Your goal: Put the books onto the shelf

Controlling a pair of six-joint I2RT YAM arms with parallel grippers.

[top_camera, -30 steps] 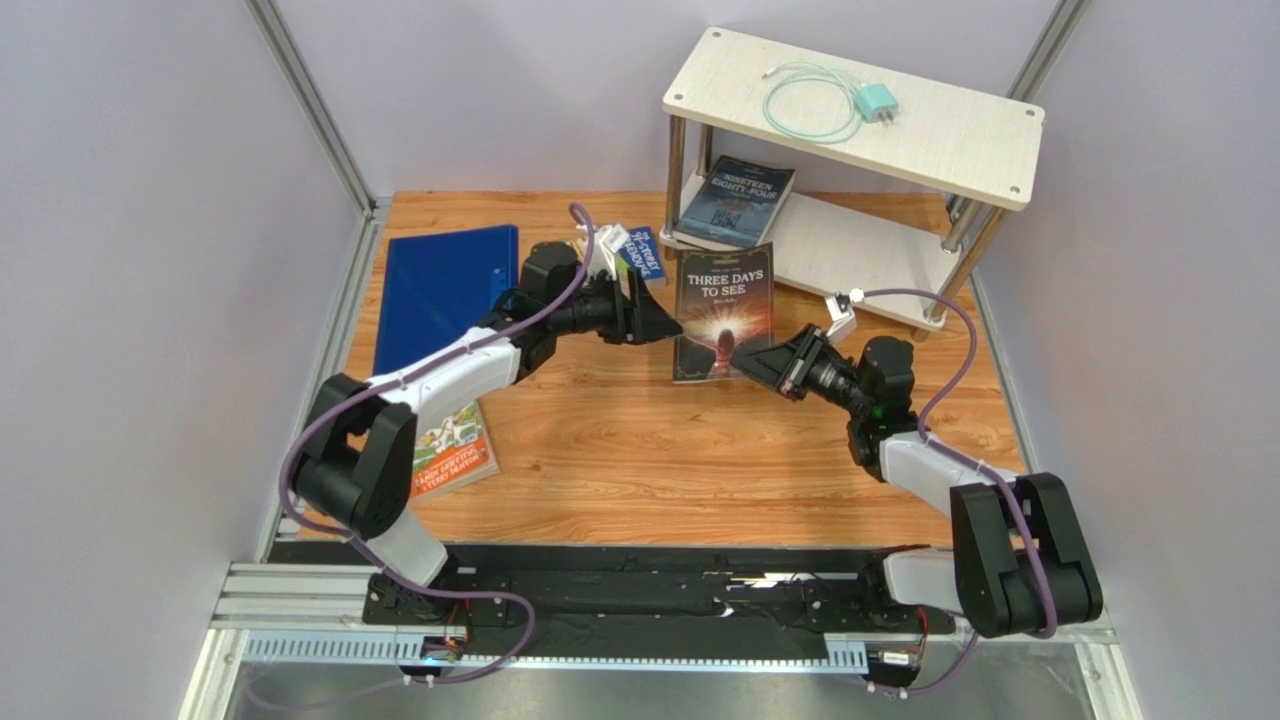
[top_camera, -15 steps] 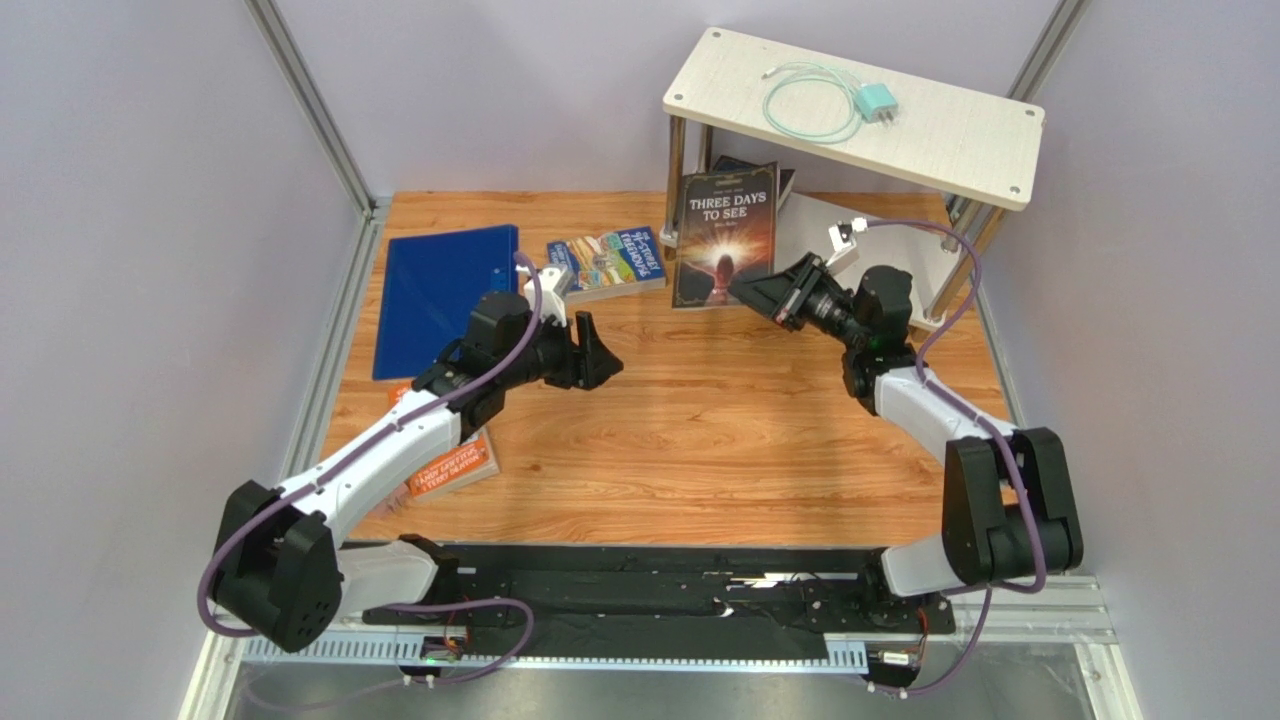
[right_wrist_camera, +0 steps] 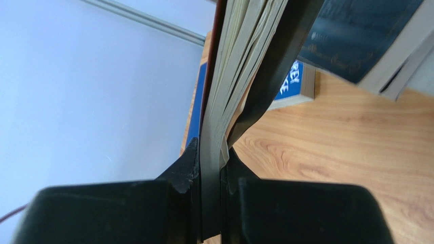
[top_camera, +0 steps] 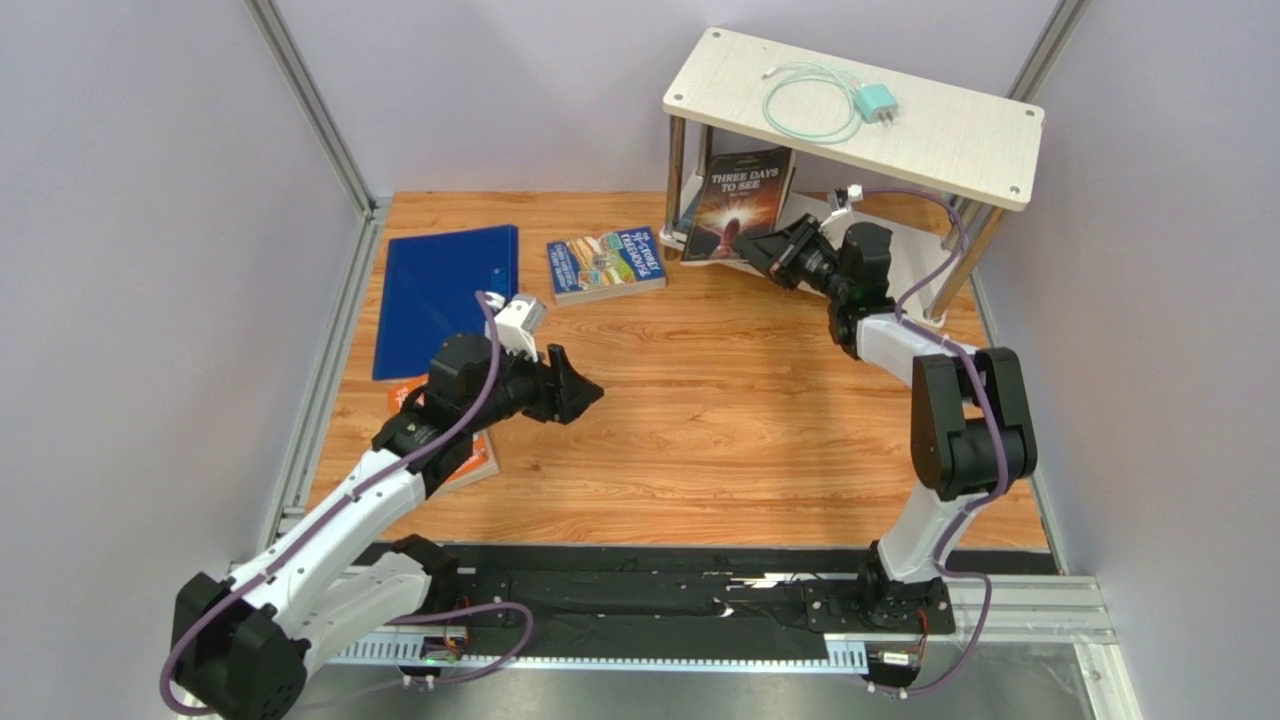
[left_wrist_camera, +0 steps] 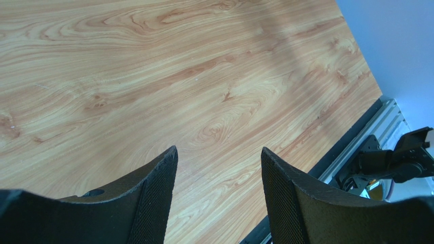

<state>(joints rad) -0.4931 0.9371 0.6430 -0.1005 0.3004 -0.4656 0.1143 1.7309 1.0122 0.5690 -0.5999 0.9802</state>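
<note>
My right gripper (top_camera: 769, 249) is shut on the bottom edge of the dark "Three Days to See" book (top_camera: 738, 189), which stands tilted under the top board of the shelf (top_camera: 962, 143), over its lower tier. In the right wrist view the book's pages (right_wrist_camera: 239, 66) run up from my gripper (right_wrist_camera: 209, 152), and the dark "Nineteen Eighty-Four" book (right_wrist_camera: 356, 35) lies beyond them. A blue cartoon book (top_camera: 606, 263) lies flat on the table left of the shelf. An orange book (top_camera: 463, 459) lies partly under my left arm. My left gripper (top_camera: 579, 393) hangs open and empty over bare wood (left_wrist_camera: 219, 152).
A large plain blue folder (top_camera: 443, 293) lies at the table's far left. A teal cable with a charger (top_camera: 842, 102) rests on the shelf's top board. Metal frame posts and purple walls close in the sides. A black rail runs along the near edge (left_wrist_camera: 336, 157).
My right gripper carried "Three Days to See" from the table's middle up and back under the shelf's top board. My left arm drew back toward the near left, jaws still open.
</note>
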